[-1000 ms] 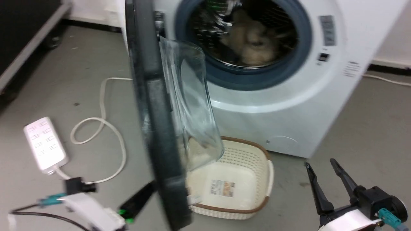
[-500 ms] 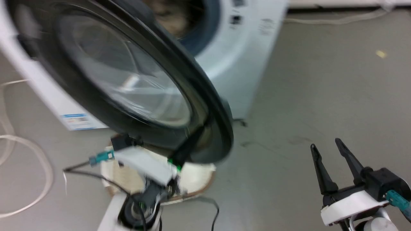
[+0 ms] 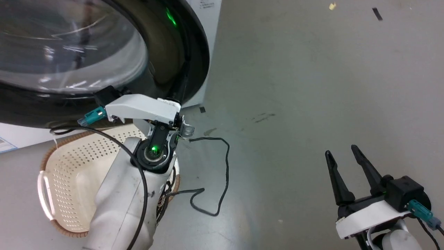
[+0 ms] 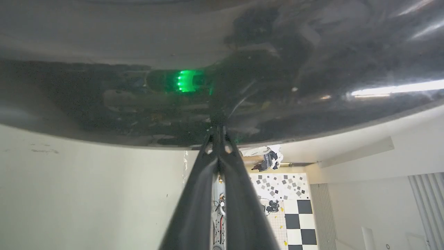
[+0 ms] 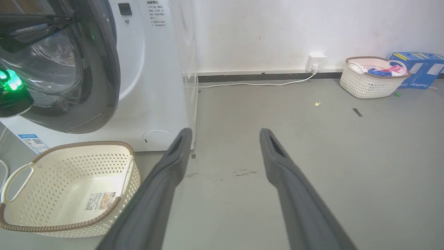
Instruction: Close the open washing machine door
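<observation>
Swung inward since a second ago, the washing machine door [image 5: 104,69] now stands nearly flat against the washing machine [image 5: 156,86]. Nearest, the right gripper [image 3: 340,151] hangs over the floor [image 3: 295,86], fingers spread and empty. Beyond it, the left gripper [image 4: 217,130], fingers pressed together, touches the door's black rim above the cream basket [image 5: 20,225].

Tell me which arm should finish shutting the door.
Left. The left gripper, shut, has its tips against the black rim of the door; the right gripper hangs open over the floor, apart from the machine.
</observation>
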{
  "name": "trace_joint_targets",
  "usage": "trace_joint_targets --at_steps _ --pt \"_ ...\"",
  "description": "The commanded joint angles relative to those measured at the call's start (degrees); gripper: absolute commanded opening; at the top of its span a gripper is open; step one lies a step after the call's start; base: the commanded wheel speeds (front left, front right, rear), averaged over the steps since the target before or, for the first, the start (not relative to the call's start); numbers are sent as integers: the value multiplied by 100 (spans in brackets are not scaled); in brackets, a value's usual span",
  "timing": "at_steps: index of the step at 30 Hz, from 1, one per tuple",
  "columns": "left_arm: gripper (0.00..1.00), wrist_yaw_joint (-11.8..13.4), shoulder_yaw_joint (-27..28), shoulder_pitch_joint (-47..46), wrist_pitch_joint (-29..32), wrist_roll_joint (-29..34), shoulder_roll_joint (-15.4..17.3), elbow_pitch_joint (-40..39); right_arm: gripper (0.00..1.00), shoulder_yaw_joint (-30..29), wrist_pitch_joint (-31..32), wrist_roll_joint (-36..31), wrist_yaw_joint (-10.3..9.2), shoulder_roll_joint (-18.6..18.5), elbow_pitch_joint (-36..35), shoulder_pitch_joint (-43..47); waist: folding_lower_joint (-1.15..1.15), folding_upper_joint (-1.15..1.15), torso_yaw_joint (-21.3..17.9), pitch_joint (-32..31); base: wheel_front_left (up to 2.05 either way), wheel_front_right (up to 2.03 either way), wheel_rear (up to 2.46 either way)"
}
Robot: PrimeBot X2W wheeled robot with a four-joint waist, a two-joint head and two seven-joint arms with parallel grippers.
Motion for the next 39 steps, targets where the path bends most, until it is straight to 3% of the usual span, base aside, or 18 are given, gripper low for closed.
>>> trace_joint_targets --at_steps 1,6,7,8,9,13,16,19,22,24,29,33,36,39 --pt "0 -78 -41 -67 -34 -48 11 92 100 -5 -26 25 5 35 13 -94 -1 -1 9 -2 0 0 0" --pt "0 -303 -343 -8 -169 -76 11 363 100 -20 -26 14 5 2 -52 -19 -1 -1 296 -188 0 0 0" --pt "15 -326 -401 83 -204 -34 11 342 100 -25 -26 19 5 -12 -76 12 -1 -1 373 -245 0 0 0" --pt "53 -342 -457 195 -232 9 14 291 100 -37 -26 41 5 -27 -100 45 -1 -1 456 -299 0 0 0" --pt "100 -352 -527 329 -266 75 24 214 100 -68 -26 62 5 -48 -127 83 -1 -1 560 -367 0 0 0" --pt "100 -362 -820 1078 -443 347 208 -573 100 -130 -26 72 5 -147 -241 267 -1 -1 963 -646 0 0 0" --pt "100 -363 -1179 1679 -651 816 569 -1128 100 -209 -26 69 5 -202 -335 457 -1 -1 1329 -863 0 0 0" --pt "100 -363 -1478 2119 -1049 1579 985 -1381 100 -207 -26 35 5 -270 -393 641 -1 -1 1662 -1071 0 0 0" --pt "100 -332 -1394 2457 -1239 2458 1286 -1456 100 -173 -26 1 5 -325 -446 754 -1 -1 1928 -1244 0 0 0" --pt "100 -70 -1009 2634 -1259 3394 1424 -1586 100 -170 -26 -9 5 -338 -488 805 -1 -1 2070 -1323 0 0 0" --pt "100 531 -83 3369 -1263 5734 1276 -2361 100 -104 -26 43 5 -325 -588 875 -1 -1 2311 -1427 0 0 0" --pt "100 795 261 3832 -1264 7173 1071 -2984 100 40 -26 145 5 -393 -740 954 -1 -1 2511 -1438 0 0 0" --pt "100 946 386 4141 -1264 7656 813 -3244 100 184 -26 177 5 -471 -814 994 -1 -1 2653 -1420 0 0 0" --pt "100 938 502 4313 -1264 7868 651 -3313 100 343 -26 197 5 -575 -871 983 -1 -1 2808 -1363 0 0 0"
